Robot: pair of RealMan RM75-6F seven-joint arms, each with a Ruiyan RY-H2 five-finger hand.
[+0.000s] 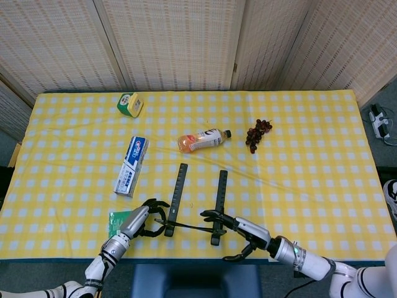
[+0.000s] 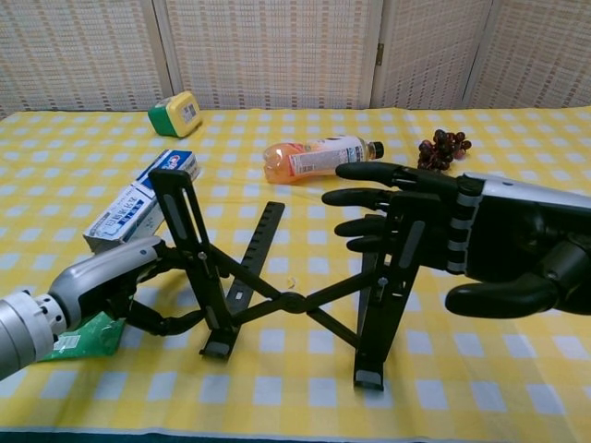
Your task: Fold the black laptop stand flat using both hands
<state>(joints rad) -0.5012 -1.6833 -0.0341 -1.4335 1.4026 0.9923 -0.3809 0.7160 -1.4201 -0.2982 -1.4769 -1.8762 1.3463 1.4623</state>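
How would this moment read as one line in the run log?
step: folding | laptop stand: still open | left hand: at left upright | right hand: fingers spread against right upright

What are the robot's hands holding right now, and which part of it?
The left hand grips the black folding laptop stand at its left upright arm; the right hand rests on its right upright.

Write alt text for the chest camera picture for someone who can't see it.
A black laptop stand stands unfolded on a yellow checked tablecloth, with the left hand at its left upright and the right hand stretched flat against its right upright. Behind lie a toothpaste box, a bottle, grapes and a green-yellow container.
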